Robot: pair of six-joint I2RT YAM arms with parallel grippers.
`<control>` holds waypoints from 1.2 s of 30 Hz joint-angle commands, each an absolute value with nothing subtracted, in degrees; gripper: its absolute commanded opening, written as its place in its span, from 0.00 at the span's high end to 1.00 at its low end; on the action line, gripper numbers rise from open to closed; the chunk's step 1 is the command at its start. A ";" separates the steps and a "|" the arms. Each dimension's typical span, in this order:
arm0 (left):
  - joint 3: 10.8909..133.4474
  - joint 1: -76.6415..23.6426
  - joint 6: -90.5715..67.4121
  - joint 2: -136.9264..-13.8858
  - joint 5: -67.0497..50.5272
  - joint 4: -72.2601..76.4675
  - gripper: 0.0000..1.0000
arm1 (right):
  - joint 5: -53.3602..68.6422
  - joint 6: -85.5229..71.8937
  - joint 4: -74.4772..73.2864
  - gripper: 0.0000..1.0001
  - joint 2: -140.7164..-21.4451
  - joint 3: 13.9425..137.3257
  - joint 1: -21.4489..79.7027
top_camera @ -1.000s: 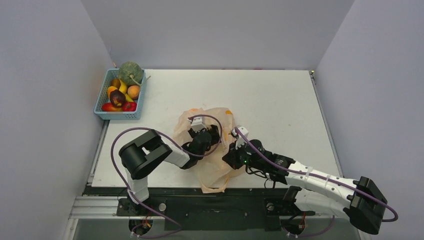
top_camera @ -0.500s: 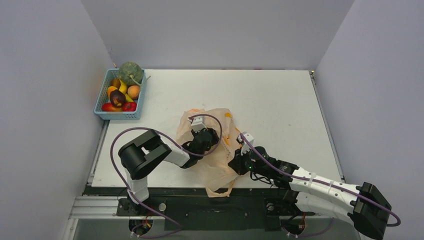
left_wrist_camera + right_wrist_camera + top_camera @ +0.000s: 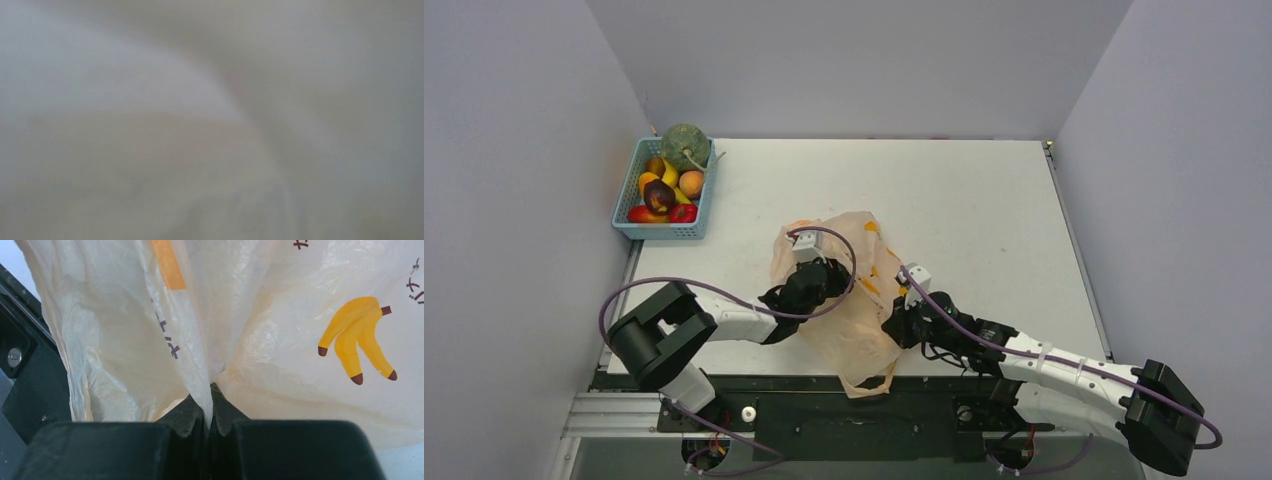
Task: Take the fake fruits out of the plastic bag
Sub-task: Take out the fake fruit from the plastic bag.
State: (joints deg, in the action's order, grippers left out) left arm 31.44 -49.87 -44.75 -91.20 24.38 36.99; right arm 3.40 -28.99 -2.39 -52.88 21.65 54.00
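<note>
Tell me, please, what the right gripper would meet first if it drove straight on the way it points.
The plastic bag: the right gripper is shut on a fold of it, and bag film fills the view ahead. What lies behind it is hidden.

I see a white table [image 3: 964, 190] boxed by plain grey walls [image 3: 854, 60] at nine, twelve and three o'clock

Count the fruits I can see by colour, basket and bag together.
Green melon: 1
Yellow banana: 1
Orange pieces: 2
Dark purple piece: 1
Red pieces: 2
Total: 7, all in the blue basket. They overlap, so more may be hidden. None shows through the plastic bag.
</note>
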 commanded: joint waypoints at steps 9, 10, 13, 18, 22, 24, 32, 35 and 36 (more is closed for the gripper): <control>28.21 -45.22 -46.92 -70.47 -3.36 18.19 0.65 | -1.19 -26.98 -2.20 1.00 -58.49 29.67 46.95; 28.45 -44.80 -46.80 -69.14 -6.38 15.64 0.65 | -0.71 -26.94 -2.26 1.00 -59.00 30.39 46.39; 27.82 -44.06 -47.27 -67.00 -9.58 13.67 0.65 | 0.43 -27.06 -2.47 1.00 -61.67 33.99 46.19; 25.97 -44.11 -50.80 -67.53 -11.20 18.71 0.65 | 5.61 -30.04 2.09 1.00 -65.54 37.63 46.64; 26.81 -44.56 -51.90 -70.63 -12.81 20.93 0.65 | 7.28 -32.78 3.96 1.00 -68.10 39.86 47.02; 27.18 -44.87 -52.01 -71.49 -13.77 21.74 0.66 | 7.34 -33.27 4.04 1.00 -68.84 40.95 47.10; 28.34 -44.63 -49.66 -63.45 -12.41 15.57 0.66 | -1.86 -34.70 -1.67 1.00 -70.10 41.98 44.78; 30.17 -43.20 -47.14 -58.14 -10.69 7.80 0.67 | -6.50 -36.54 -3.99 1.00 -69.73 41.22 42.33; 30.51 -42.74 -46.73 -57.07 -10.08 6.49 0.67 | -7.97 -37.63 -4.37 1.00 -69.16 40.60 40.91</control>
